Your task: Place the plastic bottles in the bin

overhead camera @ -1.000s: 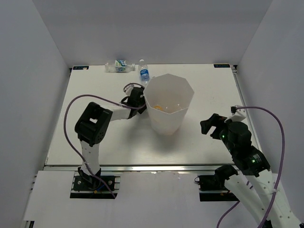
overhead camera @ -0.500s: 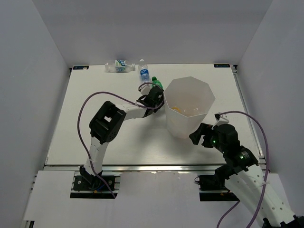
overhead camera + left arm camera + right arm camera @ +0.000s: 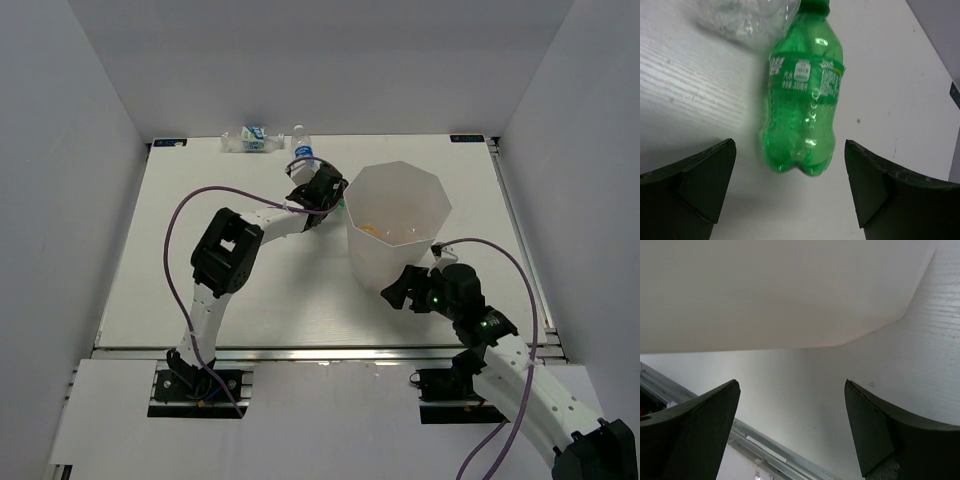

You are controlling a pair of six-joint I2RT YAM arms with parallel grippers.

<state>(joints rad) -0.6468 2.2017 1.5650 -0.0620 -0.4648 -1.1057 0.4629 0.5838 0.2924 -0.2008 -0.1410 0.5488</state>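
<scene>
Since nothing is grabbed yet, here's what worries me, working toward the tall white translucent many-sided bin from its far left.

Well left of the bin, at the back edge, there's a crushed clear bottle with a green-and-blue label. Closer in is a clear plastic bottle with a blue label. I can't read either label from overhead.

Just left of the bin my left gripper is spread wide and holding nothing. The small green plastic bottle lies flat between its jaws, cap pointing away. It's round and slick, so I reckon a late or off-centre squeeze squirts it out, or it rolls into the clear one crowding its neck. Its green band has white print and a little icon, too blurry to read for sure.

Something orange is already inside the bin.

At the bin's near right, my right gripper is also wide open and empty, right up by the wall. One nudge could shove or tip the bin.
</scene>
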